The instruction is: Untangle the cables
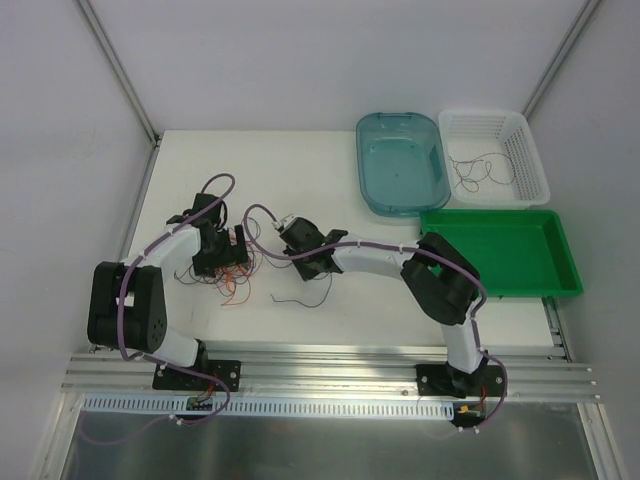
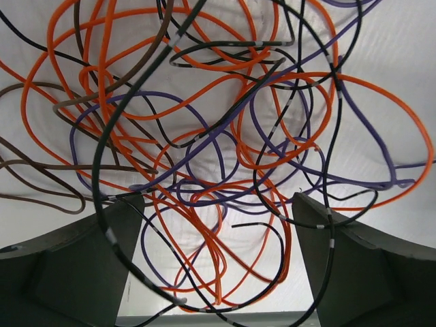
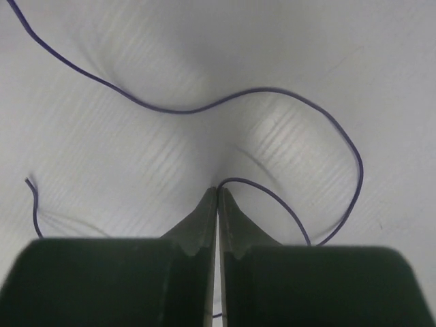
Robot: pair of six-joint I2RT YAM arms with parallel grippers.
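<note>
A tangle of thin orange, black, purple and brown cables lies on the white table at the left. It fills the left wrist view. My left gripper is open right over the tangle. Its fingers stand wide apart with loops between them. My right gripper sits just right of the tangle. In the right wrist view it is shut on a thin purple cable that curls away over the table. A loose dark strand lies below the right wrist.
A blue-green tub stands at the back right. Beside it is a white basket holding a few thin cables. A green tray lies in front of them. Metal rails run along the near edge.
</note>
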